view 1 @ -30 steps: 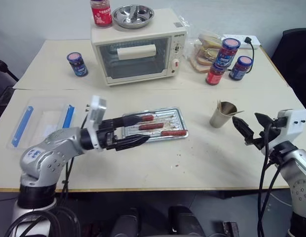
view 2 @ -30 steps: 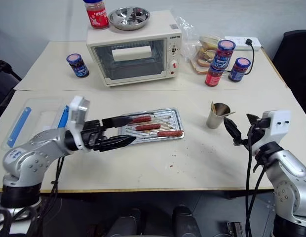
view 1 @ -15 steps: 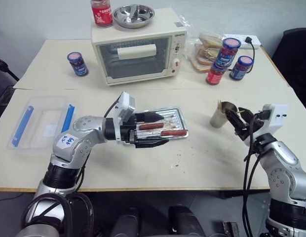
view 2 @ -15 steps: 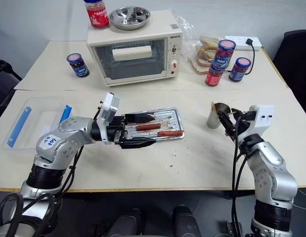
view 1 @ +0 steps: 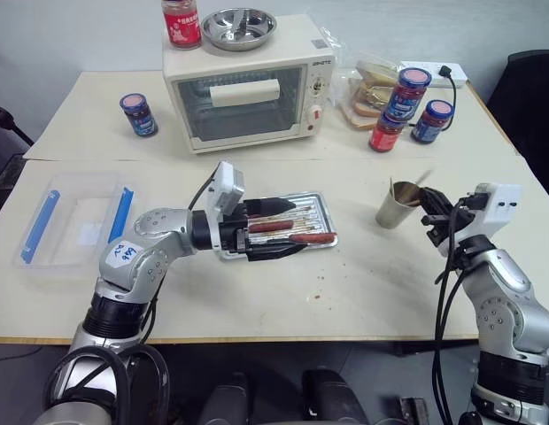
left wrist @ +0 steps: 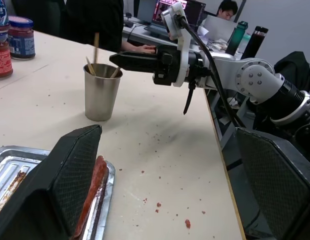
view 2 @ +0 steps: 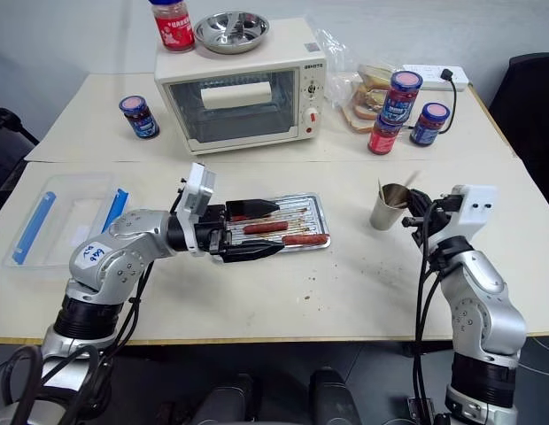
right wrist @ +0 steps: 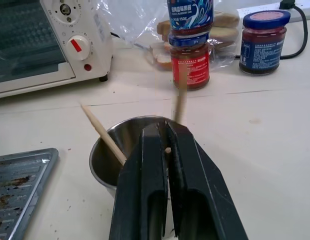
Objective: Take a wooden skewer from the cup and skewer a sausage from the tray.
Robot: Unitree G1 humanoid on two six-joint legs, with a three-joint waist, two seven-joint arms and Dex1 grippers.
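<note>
Since earlier, right gripper [right wrist: 162, 145] closed on skewer [right wrist: 180, 95].

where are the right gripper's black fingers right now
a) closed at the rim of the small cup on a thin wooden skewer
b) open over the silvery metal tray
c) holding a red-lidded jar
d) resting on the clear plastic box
a: the right gripper has its fingers together at the small cup, pinching a thin wooden skewer.

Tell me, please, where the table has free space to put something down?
Free: the near edge strip in front of the tray, and between tray and cup. Crowded: the back right around the jars and the toaster oven.
</note>
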